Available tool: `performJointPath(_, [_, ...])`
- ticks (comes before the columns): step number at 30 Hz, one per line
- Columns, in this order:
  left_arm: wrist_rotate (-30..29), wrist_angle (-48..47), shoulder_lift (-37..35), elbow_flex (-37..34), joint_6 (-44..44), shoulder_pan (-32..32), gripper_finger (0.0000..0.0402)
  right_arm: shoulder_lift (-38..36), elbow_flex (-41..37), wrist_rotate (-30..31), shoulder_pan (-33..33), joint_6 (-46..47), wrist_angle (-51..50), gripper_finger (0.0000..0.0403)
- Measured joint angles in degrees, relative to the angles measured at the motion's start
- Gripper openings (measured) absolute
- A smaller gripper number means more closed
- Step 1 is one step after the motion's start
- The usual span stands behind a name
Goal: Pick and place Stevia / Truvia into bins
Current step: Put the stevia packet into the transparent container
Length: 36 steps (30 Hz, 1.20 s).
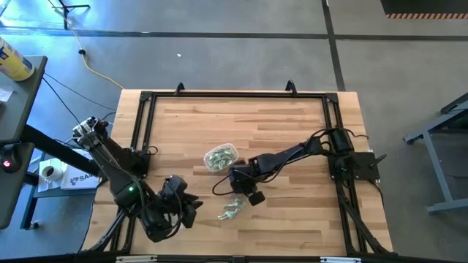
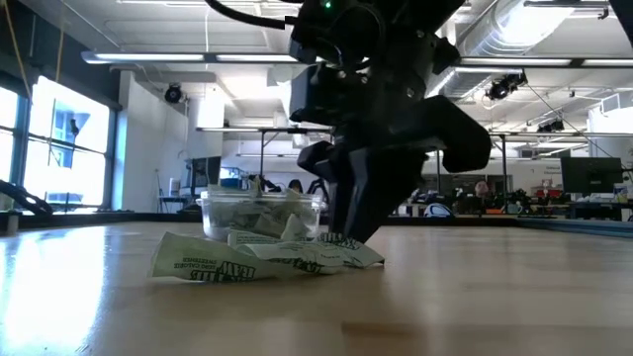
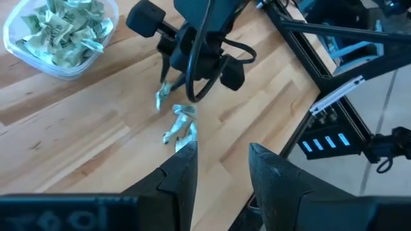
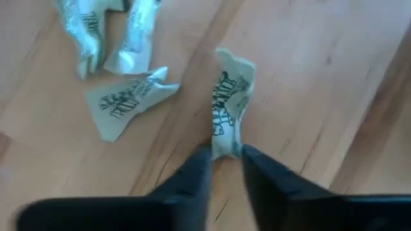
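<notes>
Several green-and-white Stevia sachets (image 1: pixel 232 210) lie crumpled on the wood near the table's near edge; in the low view this pile (image 2: pixel 262 259) lies in front of the tub. More sachets fill the clear plastic tub (image 1: pixel 221 156), which stands just beyond them. My right gripper (image 4: pixel 225 153) is over the pile, pointing down, still closing on one sachet (image 4: pixel 228 96). My left gripper (image 3: pixel 221 157) hovers open to the left of the pile, and its place in the high view (image 1: pixel 196 208) is near the table's near edge. My right gripper has one sachet's end (image 4: pixel 223 142) between the two fingertips, not yet pinched, coming from above and pointing down. The sachet runs on beyond the fingers, along their line. Whether its free end (image 4: pixel 232 63) rests on the wood or hangs clear I cannot tell.
A dark metal frame (image 1: pixel 234 93) borders the tabletop. Bare wood (image 1: pixel 292 226) lies right of the pile. Loose sachets (image 4: pixel 128 96) lie close beside the one between the right fingertips. The right arm (image 1: pixel 292 155) reaches across from the table's right side.
</notes>
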Motion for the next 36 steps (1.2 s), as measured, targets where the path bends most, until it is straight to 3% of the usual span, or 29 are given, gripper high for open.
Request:
performJointPath(4, [-0.06, -0.01, 0.0, 0.0, 1.22, 0.0, 0.017, -0.51, -0.02, 0.85, 0.0, 4.5, -0.36, 0.0013])
performJointPath(10, [-0.09, -0.18, 0.0, 0.0, 1.64, 0.0, 0.017, -5.39, -0.09, 1.49, 0.33, 11.8, 0.8, 0.0009])
performJointPath(13, [-0.21, -0.24, 0.0, 0.0, 1.66, 0.0, 0.017, -8.7, -0.09, 6.07, 0.31, 12.57, 2.24, 0.0006])
performJointPath(18, [-0.46, -0.45, 0.0, 0.0, 2.54, 0.0, 0.017, -10.96, 0.39, 8.61, -5.17, 13.66, 3.97, 0.0003])
performJointPath(23, [-0.47, -1.22, 0.0, -0.02, 4.24, 0.02, 0.017, -8.61, 2.16, 2.96, -12.81, 18.23, 4.86, 0.0024])
performJointPath(27, [-0.5, -1.86, 0.26, -0.02, 4.87, 0.04, 0.017, -6.65, 3.3, -3.53, -15.99, 19.52, 4.72, 0.0066])
performJointPath(32, [1.52, -2.35, 0.58, -1.03, 3.82, 1.0, 0.017, -7.3, 3.46, -5.05, -16.02, 19.89, 2.22, 0.0141])
performJointPath(36, [7.98, -1.86, 1.49, -3.93, 6.58, 4.58, 0.017, -9.76, 3.43, -4.49, -13.85, 16.39, -5.92, 0.0185])
